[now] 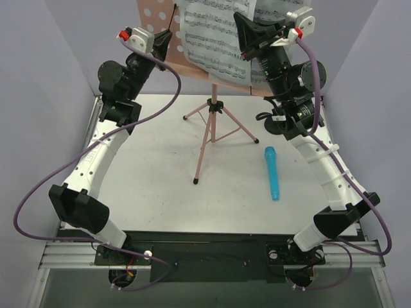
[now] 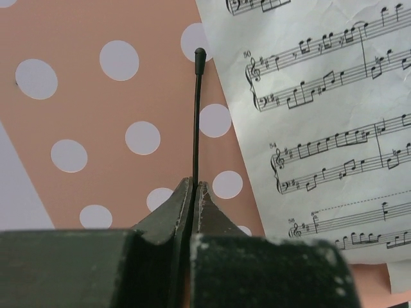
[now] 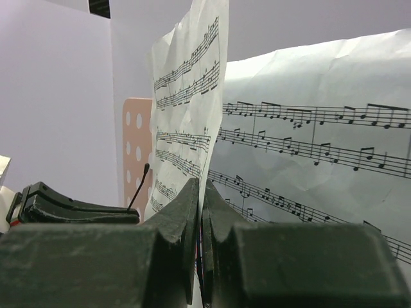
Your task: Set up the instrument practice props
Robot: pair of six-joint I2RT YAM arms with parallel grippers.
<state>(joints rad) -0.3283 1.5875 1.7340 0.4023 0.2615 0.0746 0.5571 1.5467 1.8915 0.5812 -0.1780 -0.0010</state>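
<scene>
The pink perforated music stand (image 1: 156, 16) stands at the back on thin tripod legs (image 1: 209, 135). Two white sheet-music pages (image 1: 215, 38) lean on it. My left gripper (image 1: 166, 40) is shut on a thin black rod (image 2: 195, 115) in front of the stand's pink plate (image 2: 96, 96), beside a page (image 2: 321, 128). My right gripper (image 1: 243, 35) is shut on the edge of the curled page (image 3: 189, 109); the other page (image 3: 321, 160) lies flat behind. The blue microphone (image 1: 272, 173) lies on the table at the right. The black mic stand is not clearly in view.
Lilac walls close in the table on the left, back and right. A dark object (image 1: 268, 119) sits half hidden behind my right arm. The white table top (image 1: 154, 173) spreads below the tripod. My left gripper also shows in the right wrist view (image 3: 77, 208).
</scene>
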